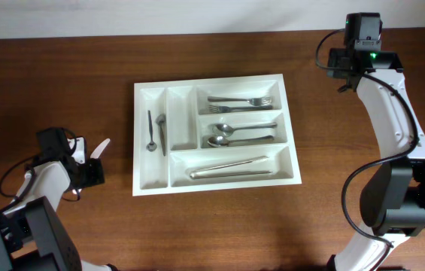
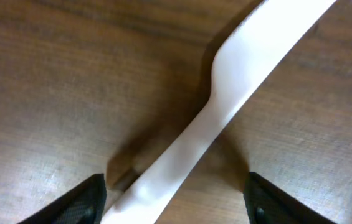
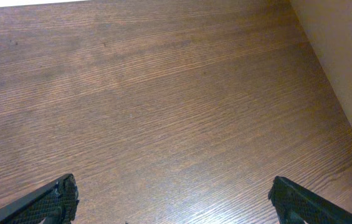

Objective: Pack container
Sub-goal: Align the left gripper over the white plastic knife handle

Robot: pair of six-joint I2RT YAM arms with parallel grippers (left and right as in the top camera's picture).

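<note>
The container (image 1: 183, 117), a white compartmented tray, lies at the table's middle with metal forks (image 1: 240, 102), spoons (image 1: 242, 128) and knives (image 1: 231, 167) in its long slots and small spoons (image 1: 152, 132) in a narrow one. A white plastic utensil (image 1: 101, 147) lies on the wood left of it. My left gripper (image 1: 84, 162) is down at that utensil. In the left wrist view the utensil's handle (image 2: 225, 93) runs diagonally between the fingers (image 2: 88, 199); the left finger is near it, the right one stands apart. My right gripper (image 3: 179, 208) is open over bare wood.
The right arm (image 1: 385, 98) arches along the table's right side, its wrist at the back right corner. A pale wall (image 3: 344, 56) borders the table there. The left arm's base (image 1: 31, 226) sits at the front left.
</note>
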